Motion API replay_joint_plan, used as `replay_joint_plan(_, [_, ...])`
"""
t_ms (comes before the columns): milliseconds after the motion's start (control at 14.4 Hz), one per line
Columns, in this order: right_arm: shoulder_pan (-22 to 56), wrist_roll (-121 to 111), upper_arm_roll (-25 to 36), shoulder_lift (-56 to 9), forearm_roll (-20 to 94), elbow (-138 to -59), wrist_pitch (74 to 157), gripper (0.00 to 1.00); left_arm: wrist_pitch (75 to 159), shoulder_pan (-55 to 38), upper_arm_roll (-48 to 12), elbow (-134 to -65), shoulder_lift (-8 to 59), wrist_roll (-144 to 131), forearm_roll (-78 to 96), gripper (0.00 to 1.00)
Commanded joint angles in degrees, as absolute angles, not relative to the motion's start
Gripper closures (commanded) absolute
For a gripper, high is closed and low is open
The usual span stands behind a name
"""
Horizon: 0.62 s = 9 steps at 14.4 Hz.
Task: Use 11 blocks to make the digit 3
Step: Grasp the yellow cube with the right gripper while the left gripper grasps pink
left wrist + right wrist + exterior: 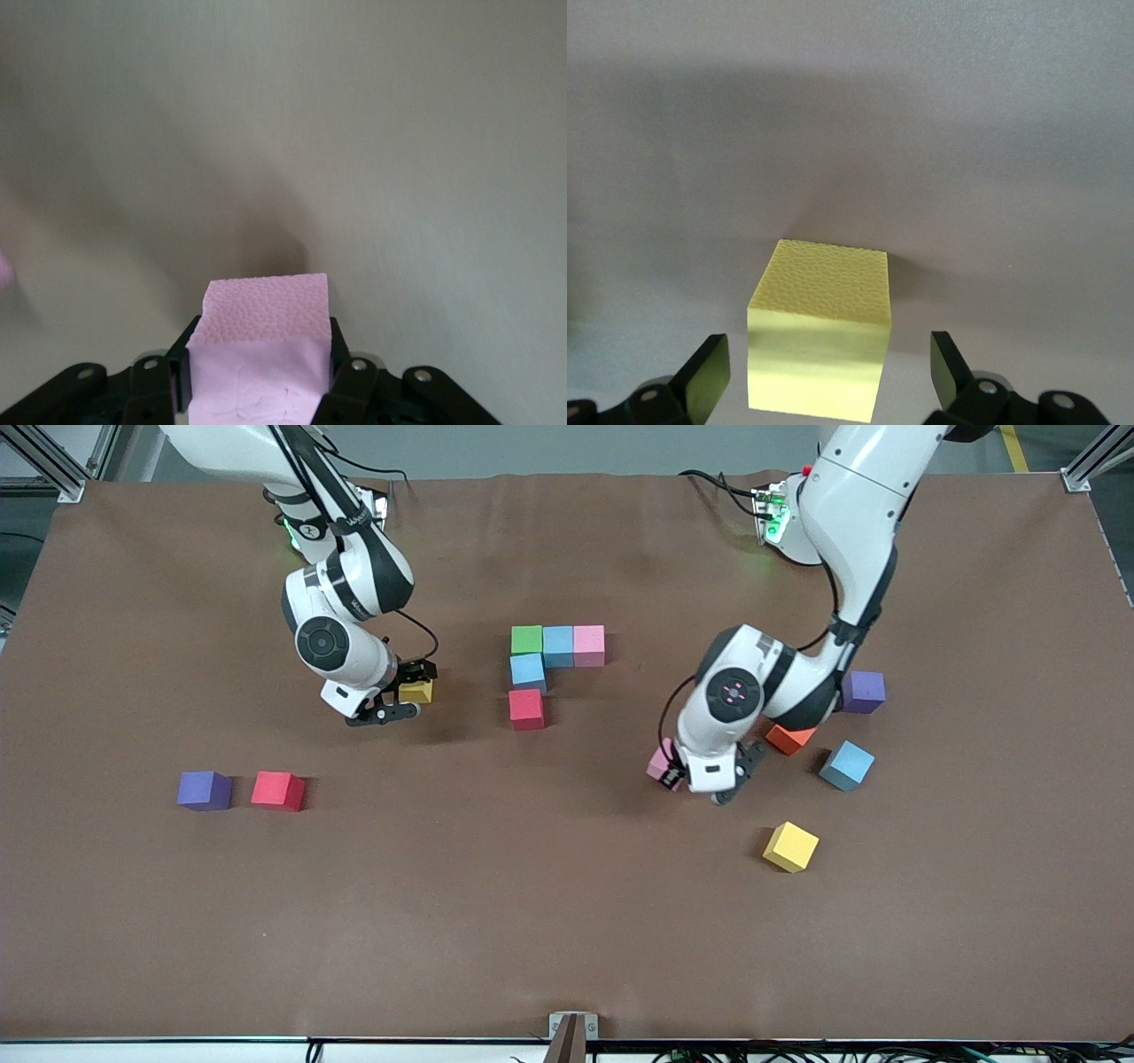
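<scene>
The left gripper (259,376) clamped a pink block (262,350), bare table ahead. The right gripper (831,372) stood wide around a yellow block (821,336), a flat face turned toward it.

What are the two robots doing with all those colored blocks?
They are laying blocks into a number shape. Five blocks already sit together mid-table. The left gripper has shut on a pink block. The right gripper is open around a yellow block, not yet squeezing. Other blocks lie scattered.
</scene>
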State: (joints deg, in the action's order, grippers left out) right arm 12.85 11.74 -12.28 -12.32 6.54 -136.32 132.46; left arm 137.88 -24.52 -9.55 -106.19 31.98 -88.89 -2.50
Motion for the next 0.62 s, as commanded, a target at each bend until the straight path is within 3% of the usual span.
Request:
replay_joint_plan(0, [11.51, 11.25, -13.45, -12.56, 6.24, -137.64, 134.64, 0.0, 137.72, -26.88, -9.93, -106.96, 29.8, -101.53, -1.76, 0.88])
replay_joint_plan(347, [11.34, 11.78, -13.45, -14.5, 6.33, -137.29, 136.49, 0.02, 139.04, -29.97, -12.73, -107.22, 29.0, -128.27, -1.76, 0.88])
replay_joint_plan(555, [11.34, 11.86, -13.45, -14.94, 6.5, -137.2, 136.58, 0.13, 144.22, -32.86, -13.18, -108.54, 29.53, -139.29, -2.46, 0.88])
